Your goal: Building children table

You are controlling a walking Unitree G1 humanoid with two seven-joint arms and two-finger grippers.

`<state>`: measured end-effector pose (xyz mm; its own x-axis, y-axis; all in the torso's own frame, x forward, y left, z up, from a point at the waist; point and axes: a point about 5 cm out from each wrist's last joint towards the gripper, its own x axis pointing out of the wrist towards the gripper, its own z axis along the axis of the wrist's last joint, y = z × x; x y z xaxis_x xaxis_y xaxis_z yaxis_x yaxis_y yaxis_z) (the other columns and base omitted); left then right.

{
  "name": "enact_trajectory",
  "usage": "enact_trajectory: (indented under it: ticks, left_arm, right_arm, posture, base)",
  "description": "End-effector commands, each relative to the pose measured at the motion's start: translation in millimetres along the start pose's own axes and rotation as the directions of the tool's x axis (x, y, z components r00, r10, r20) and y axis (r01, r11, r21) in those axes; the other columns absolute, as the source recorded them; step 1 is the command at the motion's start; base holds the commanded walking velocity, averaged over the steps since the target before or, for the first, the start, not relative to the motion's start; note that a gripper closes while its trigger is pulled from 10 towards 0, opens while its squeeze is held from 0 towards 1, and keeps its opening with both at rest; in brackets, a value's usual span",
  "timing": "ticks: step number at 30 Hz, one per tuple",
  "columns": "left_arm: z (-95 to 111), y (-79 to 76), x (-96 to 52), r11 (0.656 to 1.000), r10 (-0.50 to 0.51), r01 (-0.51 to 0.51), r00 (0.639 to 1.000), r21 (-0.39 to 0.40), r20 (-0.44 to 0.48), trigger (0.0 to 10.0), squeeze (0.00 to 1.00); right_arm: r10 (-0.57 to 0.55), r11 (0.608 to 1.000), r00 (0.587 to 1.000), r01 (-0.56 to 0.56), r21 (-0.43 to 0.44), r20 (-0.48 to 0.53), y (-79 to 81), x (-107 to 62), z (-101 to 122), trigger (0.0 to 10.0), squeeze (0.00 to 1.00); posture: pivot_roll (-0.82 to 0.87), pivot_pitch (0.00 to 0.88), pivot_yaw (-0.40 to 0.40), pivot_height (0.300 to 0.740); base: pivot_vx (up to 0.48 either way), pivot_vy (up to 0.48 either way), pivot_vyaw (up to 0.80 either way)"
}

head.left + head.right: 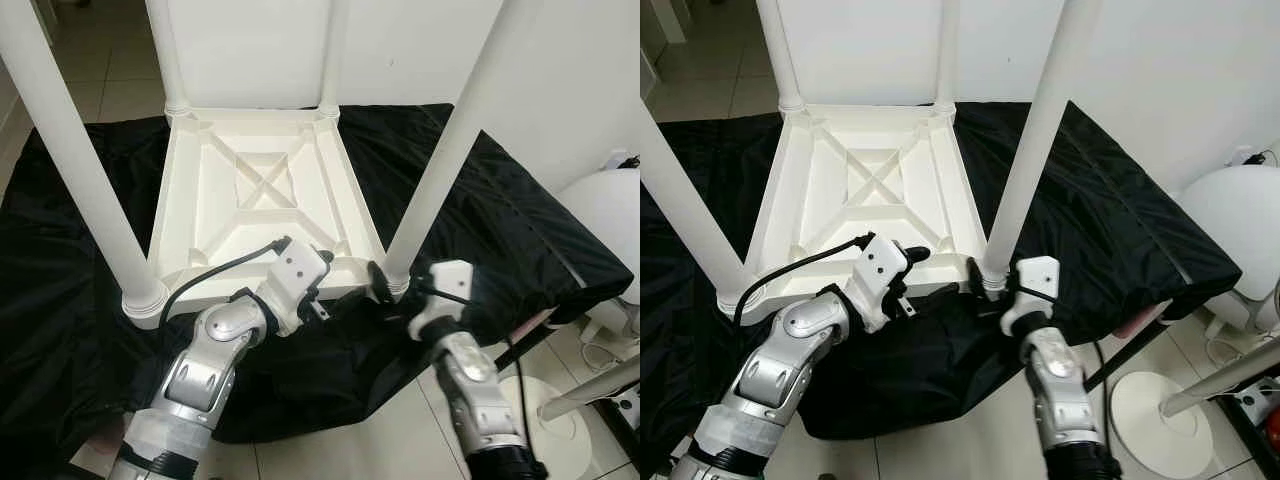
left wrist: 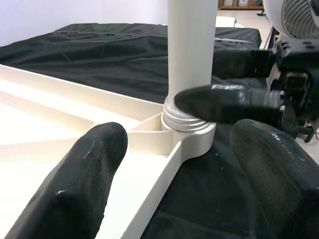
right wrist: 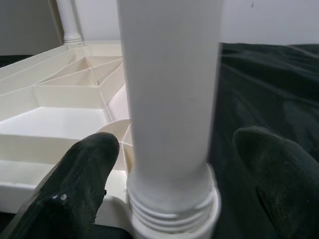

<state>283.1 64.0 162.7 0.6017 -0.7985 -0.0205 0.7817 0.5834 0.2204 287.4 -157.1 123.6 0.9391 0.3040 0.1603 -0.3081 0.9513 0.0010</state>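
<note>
A white children's table (image 1: 262, 195) lies upside down on a black cloth (image 1: 520, 230) that covers the surface, its ribbed underside facing up and all four legs standing upward from the corners. The near right leg (image 1: 440, 165) rises from a threaded collar at the corner closest to the robot.

The right claw (image 3: 167, 164) sits around the base of that leg, its two black fingers (image 3: 82, 169) spread wide on either side of the white tube, not pressing it. The left claw (image 2: 172, 164) is just beside, over the table's near rim, its fingers (image 2: 84, 164) also wide apart and holding nothing, pointed toward the same corner. In the left wrist view, one right finger (image 2: 224, 102) crosses in front of the leg's collar.

A white fan (image 1: 610, 215) stands on the tiled floor (image 1: 390, 440) at the right.
</note>
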Motion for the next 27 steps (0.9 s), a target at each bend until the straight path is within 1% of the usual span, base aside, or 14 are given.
enact_trajectory:
  ticks: [1,2,3,9,10,11,16,18,19,20,22,23,24,27]
  left_arm:
    - [-1,1.2,0.2,0.999,0.054,-0.054,0.998,0.006,-0.01,10.0,0.0]
    - [-1,1.2,0.2,0.999,0.054,-0.054,0.998,0.006,-0.01,10.0,0.0]
    - [-1,1.6,1.0,0.999,0.048,-0.048,0.999,0.009,-0.009,10.0,0.0]
    - [-1,2.4,2.4,0.999,0.046,-0.046,0.999,0.018,-0.009,10.0,0.0]
    - [1,4.0,3.8,0.999,0.05,-0.05,0.999,0.022,-0.005,10.0,0.0]
    - [1,4.5,4.1,0.998,0.051,-0.051,0.999,0.023,-0.003,10.0,0.0]
    - [1,4.6,4.2,0.998,0.053,-0.053,0.999,0.024,-0.001,10.0,0.0]
    - [2,3.3,4.9,0.998,0.05,-0.05,0.999,0.026,0.002,10.0,0.0]
    - [2,3.3,4.9,0.998,0.05,-0.05,0.999,0.026,0.002,10.0,0.0]
    - [2,2.8,5.4,0.999,0.047,-0.047,0.999,0.027,0.003,10.0,0.0]
    - [2,2.8,5.4,0.999,0.047,-0.047,0.999,0.027,0.003,10.0,0.0]
    - [2,2.5,5.8,0.999,0.045,-0.046,0.999,0.028,0.004,10.0,0.0]
    - [2,2.5,5.8,0.999,0.045,-0.046,0.999,0.028,0.004,10.0,0.0]
    - [3,2.2,6.5,0.999,0.041,-0.041,0.999,0.03,0.006,10.0,0.0]
  right_arm:
    - [0.03,1.0,0.999,-0.03,-0.009,-0.018,-4.7,-1.9,-3,10.0,0.0]
    - [0.03,1.0,0.999,-0.03,-0.009,-0.018,-4.7,-1.9,-3,10.0,0.0]
    - [0.058,0.997,0.998,-0.06,-0.046,-0.04,-12.7,-1.3,-3,10.0,0.0]
    - [0.075,0.995,0.995,-0.079,-0.068,-0.059,-20.6,0.0,-3,10.0,0.0]
    - [0.094,0.991,0.993,-0.101,-0.09,-0.078,-25.6,2.9,-4,10.0,0.0]
    - [0.113,0.989,0.99,-0.12,-0.089,-0.084,-26.5,4.6,-5,10.0,0.0]
    - [0.15,0.982,0.984,-0.159,-0.099,-0.092,-26.2,8.3,-5,10.0,0.0]
    - [0.203,0.968,0.973,-0.216,-0.124,-0.113,-24.3,16.5,-5,10.0,0.0]
    - [0.203,0.968,0.973,-0.216,-0.124,-0.113,-24.3,16.5,-5,10.0,0.0]
    - [0.23,0.961,0.965,-0.245,-0.13,-0.123,-23.2,21.3,-5,10.0,0.0]
    - [0.23,0.961,0.965,-0.245,-0.13,-0.123,-23.2,21.3,-5,10.0,0.0]
    - [0.251,0.953,0.959,-0.269,-0.137,-0.133,-22.4,25.1,-5,10.0,0.0]
    - [0.251,0.953,0.959,-0.269,-0.137,-0.133,-22.4,25.1,-5,10.0,0.0]
    - [0.296,0.934,0.941,-0.321,-0.156,-0.164,-20.4,35.8,-6,10.0,0.0]
  posture:
    - [-0.03,0.013,-0.05,0.74]
    - [-0.03,0.013,-0.05,0.74]
    - [-0.03,0.005,-0.046,0.74]
    - [-0.02,0.0,-0.046,0.74]
    - [-0.02,0.0,-0.05,0.74]
    - [-0.01,0.0,-0.051,0.74]
    - [-0.01,0.0,-0.051,0.74]
    - [-0.01,0.0,-0.052,0.74]
    - [-0.01,0.0,-0.052,0.74]
    - [-0.01,0.0,-0.051,0.74]
    - [-0.01,0.0,-0.051,0.74]
    - [-0.01,0.0,-0.051,0.74]
    - [-0.01,0.0,-0.051,0.74]
    - [-0.01,0.0,-0.048,0.74]
  base:
    - [0.0,0.0,0.0]
    - [0.0,0.0,0.0]
    - [0.0,0.0,0.0]
    - [0.0,0.0,0.0]
    - [0.0,0.0,0.0]
    - [0.0,0.0,0.0]
    - [0.0,0.0,0.0]
    - [0.0,0.0,0.0]
    - [0.0,0.0,0.0]
    - [0.0,0.0,0.0]
    - [0.0,0.0,0.0]
    - [0.0,0.0,0.0]
    - [0.0,0.0,0.0]
    - [0.0,0.0,0.0]
